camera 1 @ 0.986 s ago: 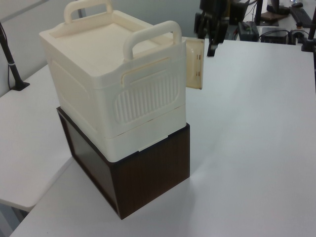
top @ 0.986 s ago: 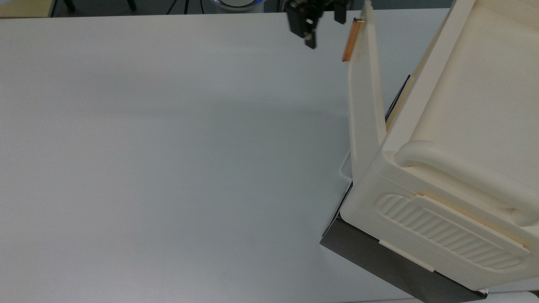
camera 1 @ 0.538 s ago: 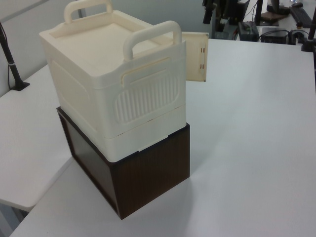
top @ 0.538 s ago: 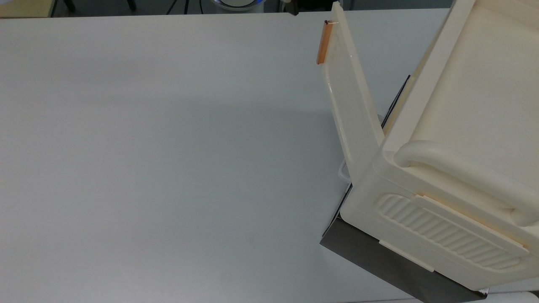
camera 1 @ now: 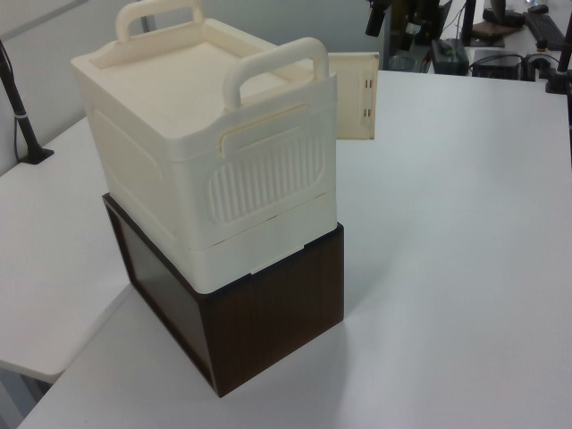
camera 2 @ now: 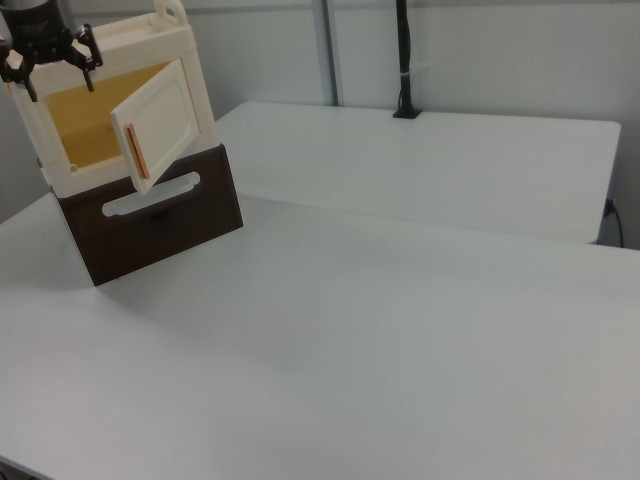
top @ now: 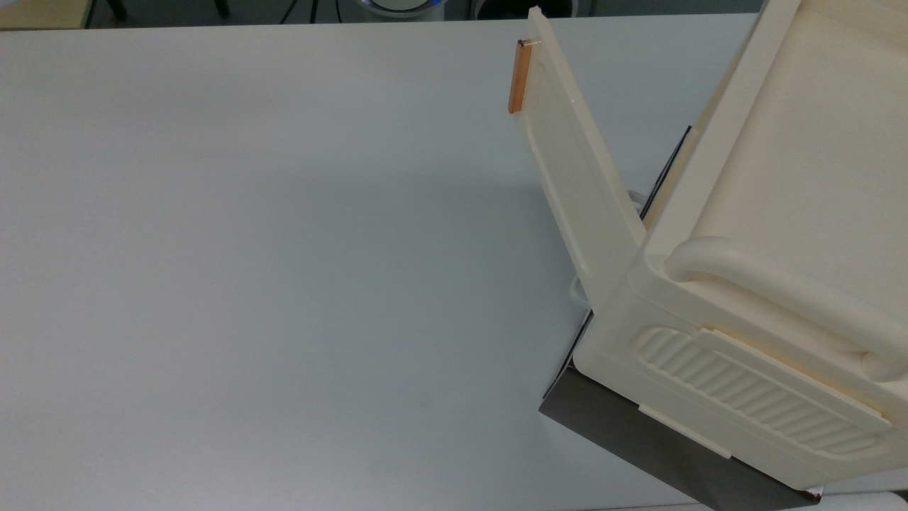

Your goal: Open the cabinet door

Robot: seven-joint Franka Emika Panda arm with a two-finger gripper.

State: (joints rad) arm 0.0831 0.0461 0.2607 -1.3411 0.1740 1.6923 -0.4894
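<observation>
On the right view's left edge, the end effector [camera 2: 48,62] hangs with fingers apart, holding nothing, in front of the cabinet [camera 2: 60,100], whose cabinet door [camera 2: 160,125] stands swung well out from the amber interior. Left free, the door could drift back, or a careless retreat could clip its copper handle [camera 2: 138,152] and jolt it. A white loop handle [camera 2: 150,195] on the dark base [camera 2: 150,225] sits below; the counter [camera 2: 400,300] offers no obstacle.
</observation>
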